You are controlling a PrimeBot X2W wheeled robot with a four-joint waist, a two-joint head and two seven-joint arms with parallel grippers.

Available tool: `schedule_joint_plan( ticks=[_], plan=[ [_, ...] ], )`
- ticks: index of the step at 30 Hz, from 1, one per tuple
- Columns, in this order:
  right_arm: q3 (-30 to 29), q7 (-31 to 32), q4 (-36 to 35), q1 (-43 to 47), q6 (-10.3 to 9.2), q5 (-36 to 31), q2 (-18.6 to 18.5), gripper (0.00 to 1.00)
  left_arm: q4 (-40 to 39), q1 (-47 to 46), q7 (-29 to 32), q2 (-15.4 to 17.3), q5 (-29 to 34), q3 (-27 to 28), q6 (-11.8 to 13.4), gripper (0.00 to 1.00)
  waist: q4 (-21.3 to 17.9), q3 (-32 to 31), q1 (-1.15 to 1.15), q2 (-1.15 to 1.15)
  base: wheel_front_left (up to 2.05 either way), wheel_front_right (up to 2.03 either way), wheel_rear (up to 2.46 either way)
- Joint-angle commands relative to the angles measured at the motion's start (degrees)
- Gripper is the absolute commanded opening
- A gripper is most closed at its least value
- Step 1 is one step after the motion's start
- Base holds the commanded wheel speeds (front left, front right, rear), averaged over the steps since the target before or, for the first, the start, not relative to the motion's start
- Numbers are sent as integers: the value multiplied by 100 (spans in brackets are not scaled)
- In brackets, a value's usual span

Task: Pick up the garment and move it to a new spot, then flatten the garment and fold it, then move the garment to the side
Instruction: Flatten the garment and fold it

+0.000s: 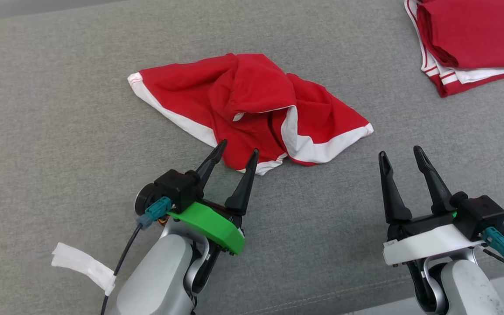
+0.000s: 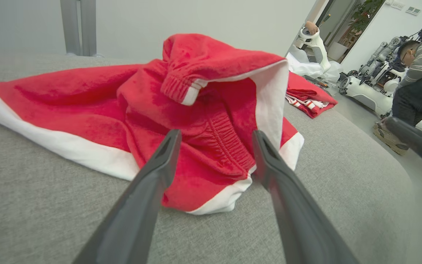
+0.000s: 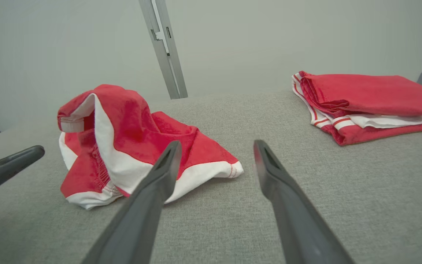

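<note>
- Garment (image 1: 252, 109): red with white hem bands, lying crumpled on the grey cloth-covered desk (image 1: 59, 131), just toward 12 o'clock from the middle of the head view.
- Its edges: one white-trimmed corner points to 10 o'clock and another to 3 o'clock. A white hem runs along the 8 o'clock side. The middle is heaped into a raised fold, with a gathered elastic band showing beneath it in the left wrist view (image 2: 123, 106).
- Left gripper (image 1: 239, 147): at 7 o'clock in the head view, jaws spread wide and holding nothing. Its tips overlap the garment's near edge, either side of the bunched elastic part (image 2: 215, 132). Contact with the cloth cannot be told.
- Right gripper (image 1: 400, 151): at 5 o'clock, jaws likewise spread and empty, over bare desk close to the garment's 3 o'clock corner (image 3: 216, 143).
- Folded red-and-white stack (image 1: 475, 39): at 1 o'clock, well apart from the garment.
- Open room: broad bare desk at 9 o'clock of the garment, a bare lane between garment and stack, and bare cloth ahead of the right gripper.
- White tape strip (image 1: 83, 264): stuck to the arm's cable at 8 o'clock, beside the left forearm.
- Desk limit: its near edge shows at 5 o'clock in the head view.
- Person (image 2: 419, 80): bent over on the floor beyond the desk, at 3 o'clock in the left wrist view.
</note>
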Motion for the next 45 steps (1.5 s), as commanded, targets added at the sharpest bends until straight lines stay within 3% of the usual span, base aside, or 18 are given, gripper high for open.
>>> schedule_joint_plan(
  ticks=[1, 12, 21, 24, 26, 30, 32, 33, 45],
  plan=[
    [-6, 1, -22, -80, 2, -14, 8, 100, 43, -123, -1, 29, -47, 16, -19, 100, -192, 188, 0, 0, 0, 0, 0],
    [-16, 1, -73, -128, 2, -4, 15, 100, 255, -457, -1, 29, -22, 231, -16, 100, -246, 412, 0, 0, 0, 0, 0],
    [2, 1, -37, -147, 1, 21, 18, 100, -136, -397, -1, 28, 160, 391, -13, 100, -210, 510, 0, 0, 0, 0, 0],
    [28, 1, -23, -170, 2, 25, 16, 100, -222, -373, -1, 28, 135, 414, -13, 65, -216, 514, 0, 0, 0, 0, 0],
    [43, 1, -20, -188, 1, 22, 9, 100, -267, -386, -1, 27, 119, 431, -13, 49, -229, 521, 0, 0, 0, 0, 0],
    [62, 1, -24, -223, 1, 31, -19, 100, -286, -472, -1, 28, 66, 477, -14, 34, -266, 561, 0, 0, 0, 0, 0],
    [58, 1, -31, -240, 2, 42, -34, 100, -286, -542, -1, 27, 44, 496, -14, 19, -281, 583, 0, 0, 0, 0, 0],
    [52, 1, -35, -246, 2, 42, -41, 100, -316, -582, -1, 27, 40, 508, -14, 0, -285, 596, 0, 0, 0, 0, 0],
    [97, 1, 186, -164, 1, 252, -75, 100, -710, -471, -1, 29, 291, 113, -15, 0, -88, 316, 0, 0, 0, 0, 0]
  ],
)
